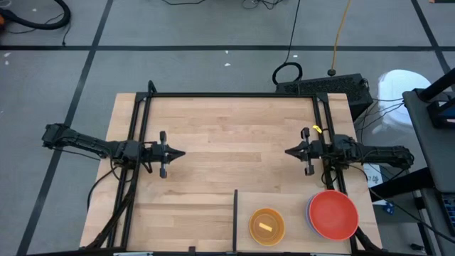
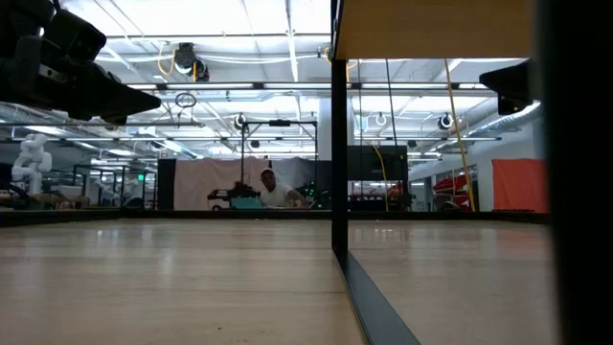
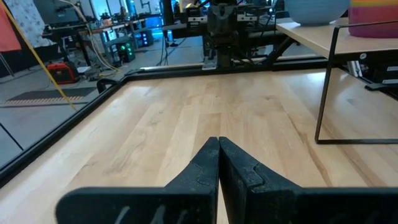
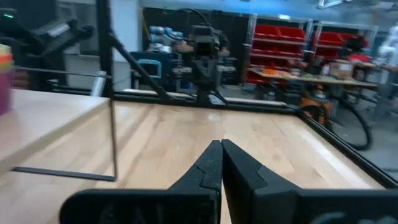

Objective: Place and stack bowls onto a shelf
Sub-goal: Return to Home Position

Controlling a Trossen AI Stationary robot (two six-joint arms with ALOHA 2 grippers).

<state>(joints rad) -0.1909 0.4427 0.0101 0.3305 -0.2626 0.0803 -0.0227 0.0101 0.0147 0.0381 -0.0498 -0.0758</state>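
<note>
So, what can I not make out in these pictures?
High view: the red bowl covers the bowls under it; only a blue rim shows.
Low view: the shelf board hides all bowls from below.
Left wrist view: the small-bowl stack is cut off by the picture's edge.
Right wrist view: the same stack is cut off at the edge too.

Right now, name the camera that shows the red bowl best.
The high view: the red bowl shows whole from above, topping its stack. The left wrist view catches only a blue bowl, seemingly from that stack, and part of the small-bowl stack; the low and right wrist views show no red bowl.
</note>
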